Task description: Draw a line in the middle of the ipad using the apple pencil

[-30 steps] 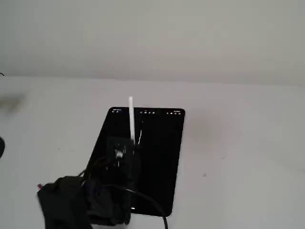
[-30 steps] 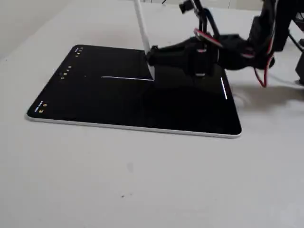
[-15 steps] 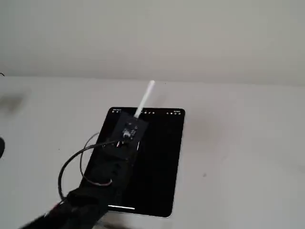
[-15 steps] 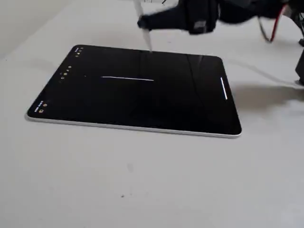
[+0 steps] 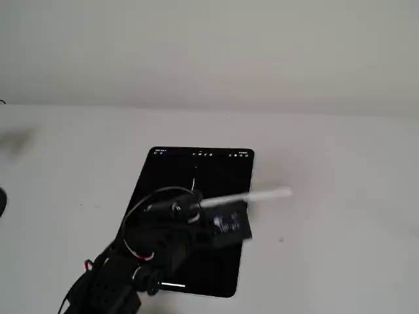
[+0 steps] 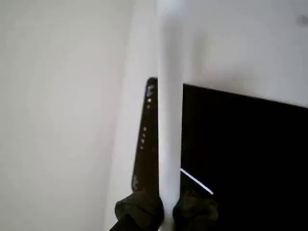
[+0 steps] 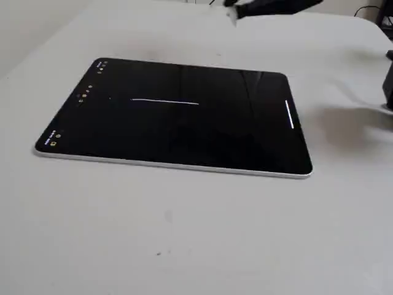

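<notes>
Clamping the white apple pencil (image 6: 170, 120) between closed jaws, hovering over the ipad (image 7: 184, 123) showing a drawn line (image 7: 164, 101).

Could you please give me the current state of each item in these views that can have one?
Black flat tablet: lying flat on the white table, screen on and dark, a short white line drawn on it.
White slim stylus pencil: held in the pincer, lifted above the tablet.
Black pincer: shut on the pencil.
</notes>
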### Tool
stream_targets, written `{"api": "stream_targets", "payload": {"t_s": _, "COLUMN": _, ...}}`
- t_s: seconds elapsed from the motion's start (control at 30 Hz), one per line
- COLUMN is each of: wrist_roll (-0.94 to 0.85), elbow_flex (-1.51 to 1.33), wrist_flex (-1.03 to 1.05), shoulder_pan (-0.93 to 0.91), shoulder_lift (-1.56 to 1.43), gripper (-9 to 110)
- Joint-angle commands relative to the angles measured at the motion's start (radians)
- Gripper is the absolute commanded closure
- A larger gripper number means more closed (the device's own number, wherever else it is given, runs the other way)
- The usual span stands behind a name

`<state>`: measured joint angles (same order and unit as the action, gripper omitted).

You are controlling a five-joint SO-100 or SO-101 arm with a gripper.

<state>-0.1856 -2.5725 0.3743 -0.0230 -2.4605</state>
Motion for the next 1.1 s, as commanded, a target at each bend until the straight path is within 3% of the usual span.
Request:
{"api": "stream_targets", "payload": {"t_s": 0.0, "wrist_roll": 0.057, "elbow_flex": 0.04, "wrist_flex": 0.166, "shoulder_pan": -0.02, "shoulder_lift": -0.201, "gripper": 102}}
{"api": "stream_targets", "payload": {"t_s": 0.67, "wrist_roll": 0.078, "elbow_flex": -0.092, "wrist_flex": 0.621, "shoulder_pan": 0.035, "shoulder_lift": -0.729, "gripper": 102}}
{"api": "stream_targets", "payload": {"t_s": 1.07, "wrist_roll": 0.1, "elbow_flex": -0.187, "wrist_flex": 0.733, "shoulder_pan": 0.072, "shoulder_lift": -0.864, "gripper": 102}}
